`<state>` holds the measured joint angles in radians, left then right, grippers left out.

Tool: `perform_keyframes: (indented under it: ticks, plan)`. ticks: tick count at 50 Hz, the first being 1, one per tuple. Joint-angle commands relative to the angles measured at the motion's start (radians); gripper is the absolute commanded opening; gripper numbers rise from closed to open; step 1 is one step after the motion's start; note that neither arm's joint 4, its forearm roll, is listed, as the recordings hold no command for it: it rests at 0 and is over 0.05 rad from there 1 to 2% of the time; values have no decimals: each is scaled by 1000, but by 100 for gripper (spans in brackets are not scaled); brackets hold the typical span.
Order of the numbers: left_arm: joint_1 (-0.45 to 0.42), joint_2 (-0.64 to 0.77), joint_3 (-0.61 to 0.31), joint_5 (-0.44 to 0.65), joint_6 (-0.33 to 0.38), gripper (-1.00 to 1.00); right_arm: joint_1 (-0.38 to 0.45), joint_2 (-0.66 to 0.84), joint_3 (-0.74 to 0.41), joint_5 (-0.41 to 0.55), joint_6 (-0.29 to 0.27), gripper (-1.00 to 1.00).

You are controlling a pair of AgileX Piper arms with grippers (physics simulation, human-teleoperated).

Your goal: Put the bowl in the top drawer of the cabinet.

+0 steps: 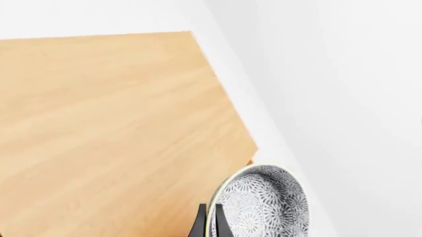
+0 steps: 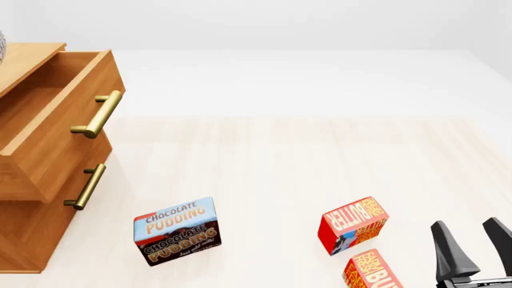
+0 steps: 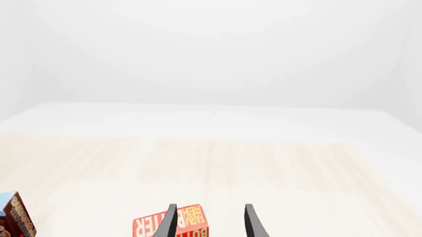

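Left gripper (image 1: 209, 222): jaws pinched on the rim of the bowl (image 1: 264, 202), held on edge over the cabinet (image 2: 32, 198) top, behind the open top drawer (image 2: 48, 114). Drawer lies forward of the bowl. Right gripper (image 2: 472, 246) jaws apart, idle over the worktop (image 2: 320, 156), far from the cabinet.

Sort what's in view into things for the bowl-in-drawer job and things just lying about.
For the job:
bowl, pinched at its rim by the left gripper
top drawer, pulled open
cabinet

Lying about:
pudding box
two butter boxes
right gripper, open and holding nothing
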<state>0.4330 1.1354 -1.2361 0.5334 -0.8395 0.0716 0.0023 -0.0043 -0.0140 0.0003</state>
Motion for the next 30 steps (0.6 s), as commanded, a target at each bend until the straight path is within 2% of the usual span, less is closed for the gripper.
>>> perform_keyframes:
  ticks: [1,16,30]
  plan:
    - [9,15,19,-11,-45,-100,3,0,0,-1,-1,100]
    - [52,62,5,-15,-40,-100,3,0,0,-1,-1,100]
    - [70,77,14,-41,-69,-100,3,0,0,-2,-3,100]
